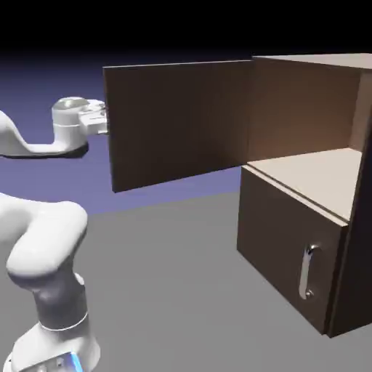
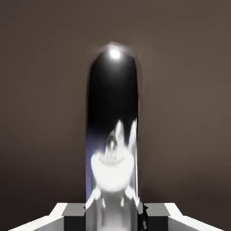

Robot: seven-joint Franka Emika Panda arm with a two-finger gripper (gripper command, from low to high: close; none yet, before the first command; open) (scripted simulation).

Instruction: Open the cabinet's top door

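The two-finger gripper (image 2: 115, 217) is closed on the silver bar handle (image 2: 112, 99), a fingertip to either side of it at the bottom of the hand view, so the jaws stand only as far apart as the bar allows. The handle is shiny and rounded at its top end, with bright reflections low on it, and brown wood of the top door (image 1: 179, 123) fills the view around it. In the exterior view the hand is partly hidden behind the door's outer edge, and the white Franka Panda arm (image 1: 49, 243) comes in from the exterior view's left. The top door stands wide open, its panel reaching from the cabinet (image 1: 301, 109) toward the exterior view's left, leaving the pale-floored upper compartment (image 1: 320, 174) exposed. Below it, the lower door (image 1: 280, 240) is closed, with its own silver handle (image 1: 305, 272) upright near the exterior view's right edge of that panel. A dark grey surface (image 1: 174, 290) lies between arm and cabinet.
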